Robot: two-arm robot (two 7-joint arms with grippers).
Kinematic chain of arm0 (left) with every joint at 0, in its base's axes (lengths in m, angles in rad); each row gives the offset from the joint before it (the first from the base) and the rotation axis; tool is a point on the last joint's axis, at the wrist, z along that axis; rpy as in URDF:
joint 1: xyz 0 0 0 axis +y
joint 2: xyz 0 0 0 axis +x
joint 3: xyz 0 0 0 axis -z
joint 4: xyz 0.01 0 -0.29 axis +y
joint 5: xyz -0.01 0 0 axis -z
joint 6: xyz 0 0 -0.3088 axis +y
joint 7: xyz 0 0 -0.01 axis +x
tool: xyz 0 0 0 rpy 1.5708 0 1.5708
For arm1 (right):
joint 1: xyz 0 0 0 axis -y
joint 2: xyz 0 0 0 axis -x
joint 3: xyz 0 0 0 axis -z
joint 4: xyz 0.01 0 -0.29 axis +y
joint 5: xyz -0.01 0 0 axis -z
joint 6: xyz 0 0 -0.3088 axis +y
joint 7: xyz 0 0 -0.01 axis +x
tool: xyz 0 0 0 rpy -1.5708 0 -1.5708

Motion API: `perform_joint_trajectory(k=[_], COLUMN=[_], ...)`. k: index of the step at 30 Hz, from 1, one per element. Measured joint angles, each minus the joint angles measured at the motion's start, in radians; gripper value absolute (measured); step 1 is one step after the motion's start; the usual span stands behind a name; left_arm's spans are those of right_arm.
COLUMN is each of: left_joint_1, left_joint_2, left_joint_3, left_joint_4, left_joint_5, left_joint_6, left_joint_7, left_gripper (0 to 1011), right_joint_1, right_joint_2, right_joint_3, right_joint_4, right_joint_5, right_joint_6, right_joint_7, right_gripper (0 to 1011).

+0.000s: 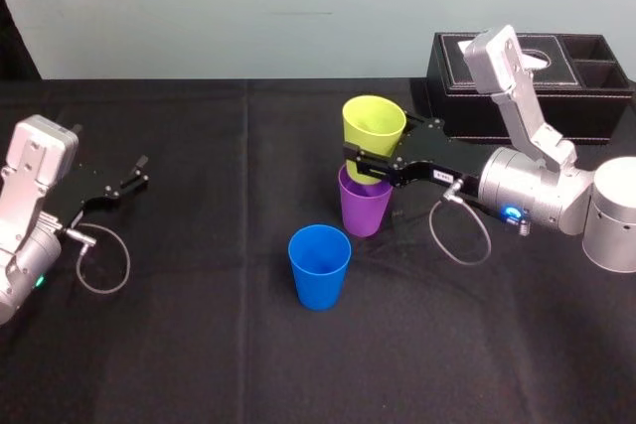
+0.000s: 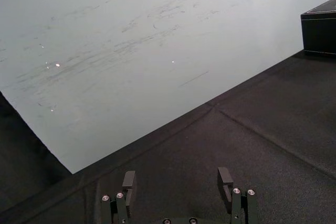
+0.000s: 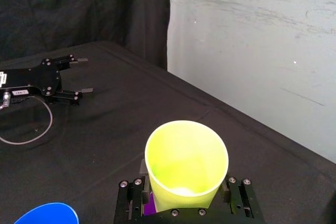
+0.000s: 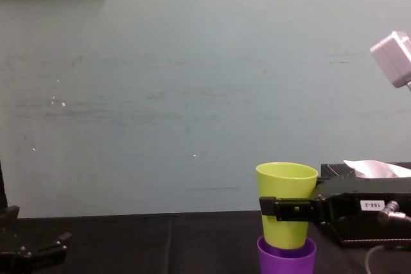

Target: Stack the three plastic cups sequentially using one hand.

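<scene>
While your right gripper (image 1: 368, 154) fingers grasp the yellow-green cup (image 1: 375, 124), its base entering the purple cup (image 1: 364, 208), lower straight, keep upright, release once seated. Left gripper (image 1: 139, 173) parked, fingers spread.

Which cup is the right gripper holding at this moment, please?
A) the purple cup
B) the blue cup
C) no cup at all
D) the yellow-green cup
D: the right gripper is shut on the yellow-green cup, whose base sits in the mouth of the purple cup, while the blue cup stands apart and the left gripper is parked open at the left.
</scene>
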State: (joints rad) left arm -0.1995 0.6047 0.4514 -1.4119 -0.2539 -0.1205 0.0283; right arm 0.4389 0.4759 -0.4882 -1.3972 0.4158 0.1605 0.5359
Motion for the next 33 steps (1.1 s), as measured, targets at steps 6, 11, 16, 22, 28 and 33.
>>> perform_joint_trajectory(k=[6,11,16,22,28,33], left_joint_1=[0.000,0.000,0.000,0.000,0.000,0.000], left_joint_2=[0.000,0.000,0.000,0.000,0.000,0.000], left_joint_3=[0.000,0.000,0.000,0.000,0.000,0.000], left_joint_4=[0.000,0.000,0.000,0.000,0.000,0.000], left_joint_5=[0.000,0.000,0.000,0.000,0.000,0.000], left_joint_6=[0.000,0.000,0.000,0.000,0.000,0.000], left_joint_7=[0.000,0.000,0.000,0.000,0.000,0.000], left_gripper=[1011,1011,1012,1011,1011,1011], right_joint_1=[0.001,0.001,0.001,0.001,0.001,0.001], right_joint_2=[-0.003,-0.004,-0.006,-0.006,-0.005,-0.005], right_joint_3=[-0.004,-0.006,-0.013,-0.012,-0.011,-0.011], right_joint_4=[0.011,0.016,0.026,0.026,0.025,0.023], right_joint_5=[-0.007,-0.015,-0.026,-0.027,-0.026,-0.026], right_joint_6=[-0.005,-0.013,-0.028,-0.029,-0.027,-0.026], right_joint_7=[0.000,-0.002,0.001,0.002,0.002,0.002], right_gripper=[728,726,728,728,765,916])
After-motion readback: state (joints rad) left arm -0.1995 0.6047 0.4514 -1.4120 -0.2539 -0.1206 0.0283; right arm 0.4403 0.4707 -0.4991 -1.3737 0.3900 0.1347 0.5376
